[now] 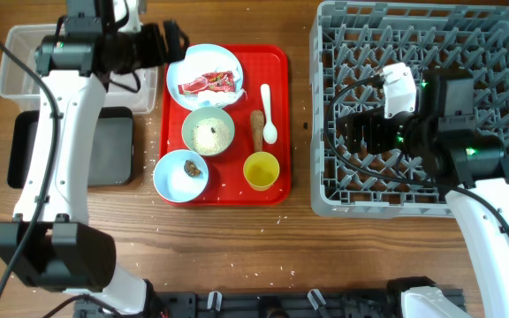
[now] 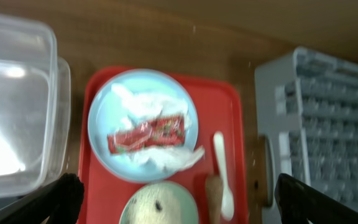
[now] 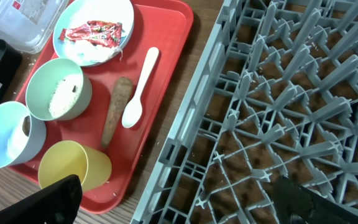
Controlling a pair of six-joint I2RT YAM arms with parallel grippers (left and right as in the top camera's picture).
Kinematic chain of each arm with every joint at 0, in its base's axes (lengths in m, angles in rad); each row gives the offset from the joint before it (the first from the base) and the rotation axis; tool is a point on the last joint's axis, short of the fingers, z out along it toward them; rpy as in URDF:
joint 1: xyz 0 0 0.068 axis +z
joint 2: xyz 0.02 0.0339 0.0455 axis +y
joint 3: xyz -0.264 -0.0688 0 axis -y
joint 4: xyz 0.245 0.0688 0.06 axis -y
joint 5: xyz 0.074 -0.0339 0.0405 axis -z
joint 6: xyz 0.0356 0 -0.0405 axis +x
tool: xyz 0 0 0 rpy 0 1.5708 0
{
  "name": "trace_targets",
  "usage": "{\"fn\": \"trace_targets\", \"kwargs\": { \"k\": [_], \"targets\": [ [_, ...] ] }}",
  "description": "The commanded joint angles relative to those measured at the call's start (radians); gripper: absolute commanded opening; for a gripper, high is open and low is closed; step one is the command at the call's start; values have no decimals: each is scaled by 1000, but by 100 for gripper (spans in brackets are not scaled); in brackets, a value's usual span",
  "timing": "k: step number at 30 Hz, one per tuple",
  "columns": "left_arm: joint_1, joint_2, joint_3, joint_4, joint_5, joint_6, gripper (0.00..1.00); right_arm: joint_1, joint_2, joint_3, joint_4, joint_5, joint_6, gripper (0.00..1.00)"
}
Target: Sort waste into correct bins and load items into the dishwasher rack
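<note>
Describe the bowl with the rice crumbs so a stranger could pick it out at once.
Start at the red tray in the middle of the table, left of the grey rack. The mint bowl sits at the tray's centre, between the plate and the blue bowl. It is the one with white crumbs inside; the blue bowl holds a brown lump.

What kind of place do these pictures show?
Probably a robot lab bench staged as a canteen clean-up station: a red tray carrying a littered plate, a grey dishwasher rack, and a clear tub and black tray.
</note>
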Motion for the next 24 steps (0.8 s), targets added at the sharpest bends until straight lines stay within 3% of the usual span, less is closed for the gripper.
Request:
{"fn": "trace_targets", "kwargs": {
  "k": [1,8,15,16,19,24],
  "targets": [
    [-58,46,160,8,-159,-140,100,2,1,21,2,-27,32,100],
    [-106,226,252,-52,-324,-371,99,2,1,21,0,-27,63,100],
    [-175,392,252,-92,-321,-366,100,2,1,21,-2,-27,75,100],
    [-185,392,252,-72,-321,-322,100,2,1,21,-2,-26,87,100],
    [-216,407,251,20,-318,12,100,2,1,21,-7,-26,87,100],
    [-212,512,250,98,-318,313,100,2,1,21,-10,-26,87,100]
  ]
}}
